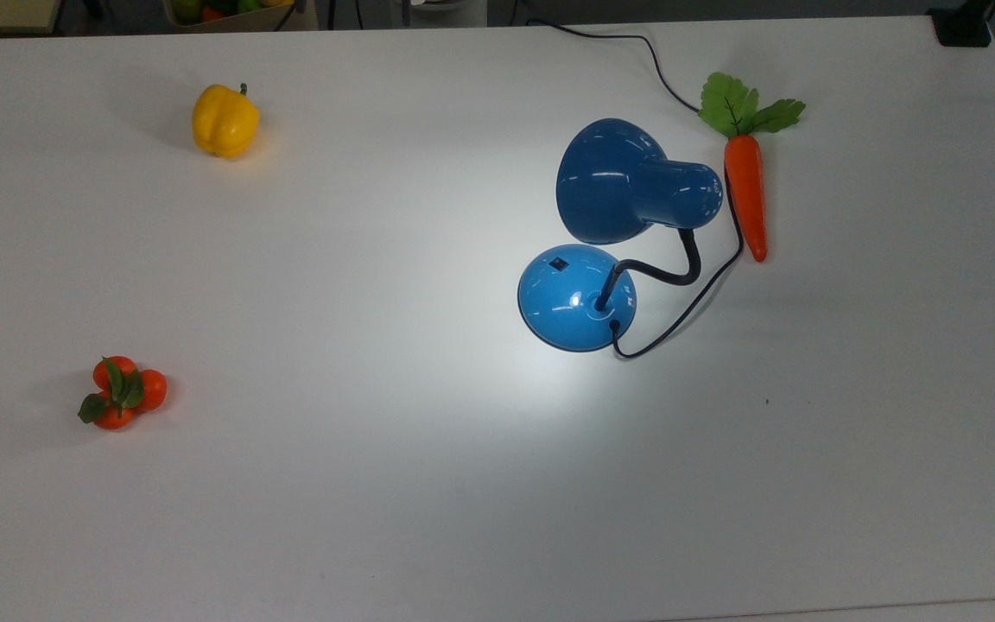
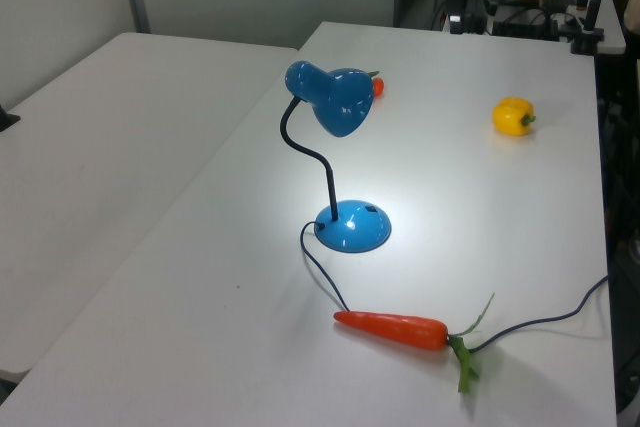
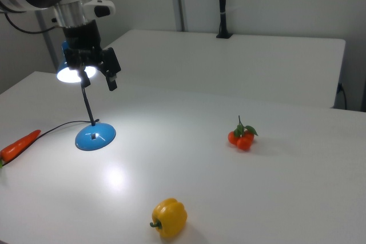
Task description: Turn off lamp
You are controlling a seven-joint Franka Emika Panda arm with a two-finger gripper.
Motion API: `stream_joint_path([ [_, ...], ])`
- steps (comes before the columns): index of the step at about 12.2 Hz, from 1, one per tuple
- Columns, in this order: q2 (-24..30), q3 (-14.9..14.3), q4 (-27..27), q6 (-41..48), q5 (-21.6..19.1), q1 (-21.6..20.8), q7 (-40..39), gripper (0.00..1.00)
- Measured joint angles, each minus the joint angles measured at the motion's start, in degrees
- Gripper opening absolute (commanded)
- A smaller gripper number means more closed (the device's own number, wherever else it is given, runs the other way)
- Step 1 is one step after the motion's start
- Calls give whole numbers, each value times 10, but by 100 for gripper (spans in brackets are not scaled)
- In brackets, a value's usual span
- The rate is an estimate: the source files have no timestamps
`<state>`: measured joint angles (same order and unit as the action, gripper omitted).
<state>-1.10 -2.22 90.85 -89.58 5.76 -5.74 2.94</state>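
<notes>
The blue lamp (image 1: 579, 298) stands right of the table's middle in the top view, its shade (image 1: 614, 181) bent over on a black neck (image 1: 670, 272). It is lit: a bright pool lies on the table beside the base, and the shade (image 3: 73, 74) glows in the right view. A small black switch (image 1: 558, 263) sits on the domed base (image 3: 95, 136). The black cord (image 1: 687, 307) leaves the base and runs to the far edge. In the right view my gripper (image 3: 91, 72) hangs high at the upper left, overlapping the shade and well above the base.
An orange carrot (image 1: 745, 186) with green leaves lies just right of the lamp in the top view, beside the cord. A yellow pepper (image 1: 224, 121) sits at the far left, a cluster of tomatoes (image 1: 122, 393) at the near left. A second table (image 2: 110, 147) adjoins.
</notes>
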Motion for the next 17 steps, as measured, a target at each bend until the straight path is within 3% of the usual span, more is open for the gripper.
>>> stream_joint_path([
  [10, 0, 0, 0, 0, 0, 1, 5, 99],
  [13, 0, 0, 0, 0, 0, 1, 6, 75],
  [14, 0, 0, 0, 0, 0, 1, 6, 60],
  [16, 0, 0, 0, 0, 0, 1, 6, 9],
  [17, 0, 0, 0, 0, 0, 1, 6, 0],
])
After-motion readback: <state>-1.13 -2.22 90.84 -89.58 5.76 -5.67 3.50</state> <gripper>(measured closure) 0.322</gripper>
